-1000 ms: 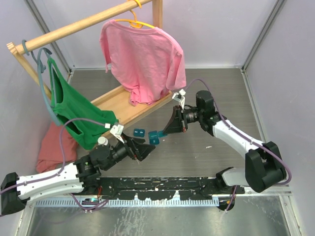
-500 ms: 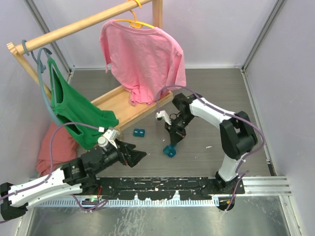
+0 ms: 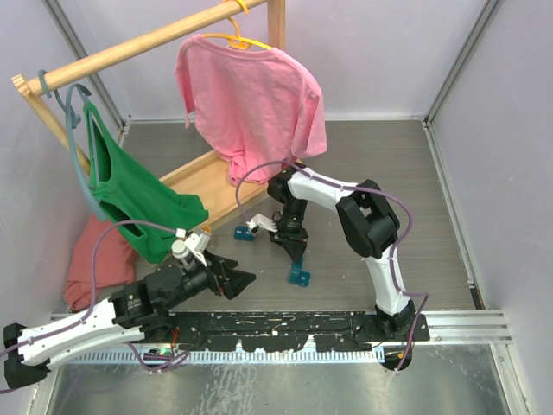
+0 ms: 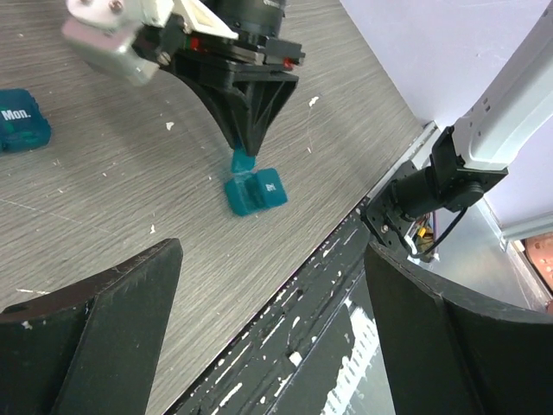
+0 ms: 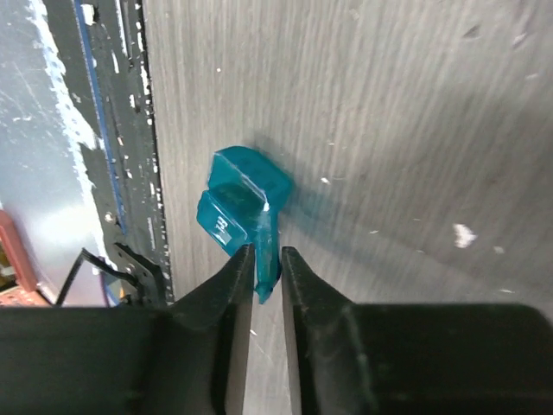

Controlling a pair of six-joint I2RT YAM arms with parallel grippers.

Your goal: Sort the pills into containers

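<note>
One teal container (image 3: 299,276) lies tilted on the grey table near the front, lid flap up. It shows in the left wrist view (image 4: 256,191) and the right wrist view (image 5: 239,201). My right gripper (image 3: 296,257) points down over it and is opening around the flap (image 5: 267,251); its black fingers (image 4: 244,104) show in the left wrist view. The second container (image 3: 244,233), marked "Mon." (image 4: 22,121), sits shut to the left. My left gripper (image 3: 244,278) is open and empty (image 4: 272,277), left of the tilted container. A few small white bits (image 4: 313,101) lie on the table; I cannot tell if they are pills.
A wooden clothes rack (image 3: 216,186) stands at the back left with a pink shirt (image 3: 251,95) and a green top (image 3: 130,194). A red cloth (image 3: 91,259) lies at the left wall. A black rail (image 3: 285,324) runs along the near edge.
My right arm has swung left and brought the teal container down toward the front middle of the table. My left gripper has drawn back slightly toward the near edge.
</note>
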